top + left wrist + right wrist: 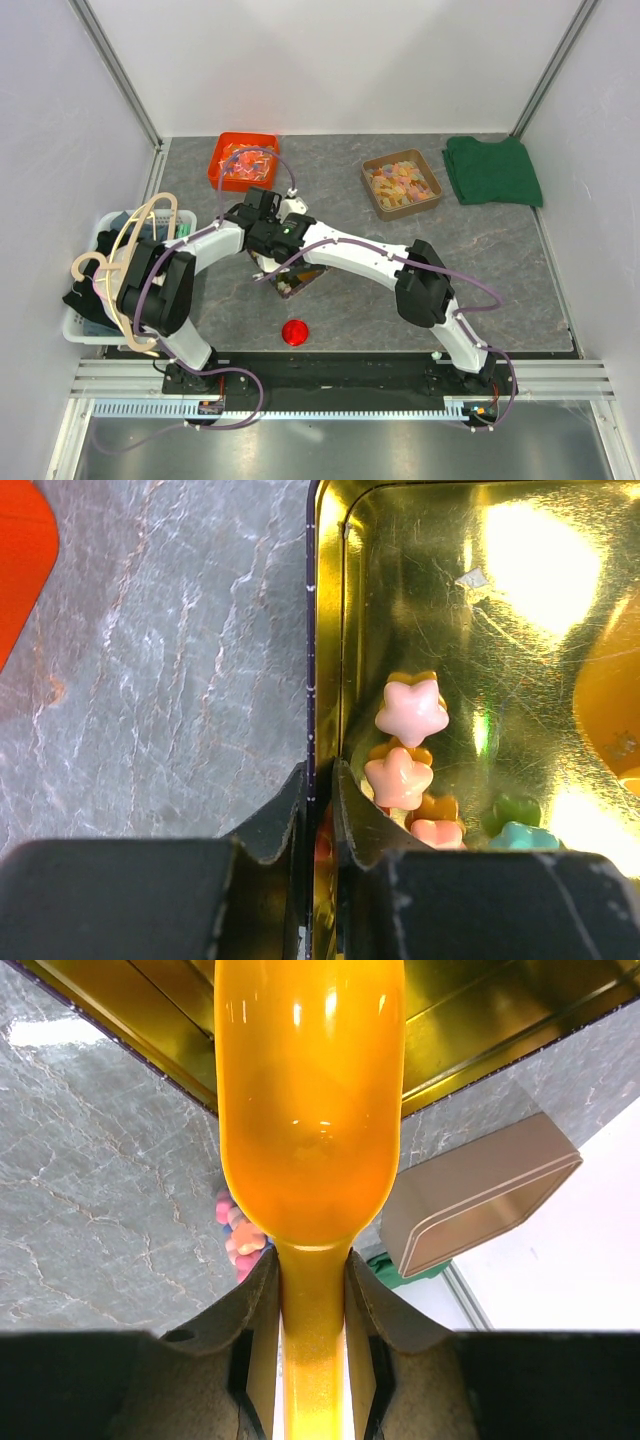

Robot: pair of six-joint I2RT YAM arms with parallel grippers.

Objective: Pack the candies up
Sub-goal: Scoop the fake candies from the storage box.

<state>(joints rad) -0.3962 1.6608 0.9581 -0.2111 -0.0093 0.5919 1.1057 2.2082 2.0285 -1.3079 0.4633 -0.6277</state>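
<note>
So both arms meet mid-table here. The left gripper (320, 780) is pinched onto the side wall of a small metal tin, shiny gold inside (420, 570), with one finger outside and one inside, clamped right on the rim. The right gripper (312, 1260) is squeezed onto the thin handle of a glossy orange-yellow plastic scoop (310, 1110), no gap on either side. The scoop's bowl points away from the wrist and reaches over the tin's edge.

The candies (410, 708) are little chunky star-shaped sweets in pink, orange, green and light blue. A small bunch of them sits in the tin, bunched against the wall right by the left gripper's inner finger. Most of the tin floor is bare. In the right wrist view a few more pink and orange ones peek out just left of the scoop's neck, and I can't tell what they're lying on.

Around the grey marbled table (500, 270): an orange-red plastic tray (216, 165) at the back left, a brown square tray (470, 1210) at the back right, and a folded dark green cloth (492, 172) beside it. A white basket (80, 325) with pale wooden hangers (135, 235) sits on the left. There's also a small red round thing (294, 333) near the arm bases.
</note>
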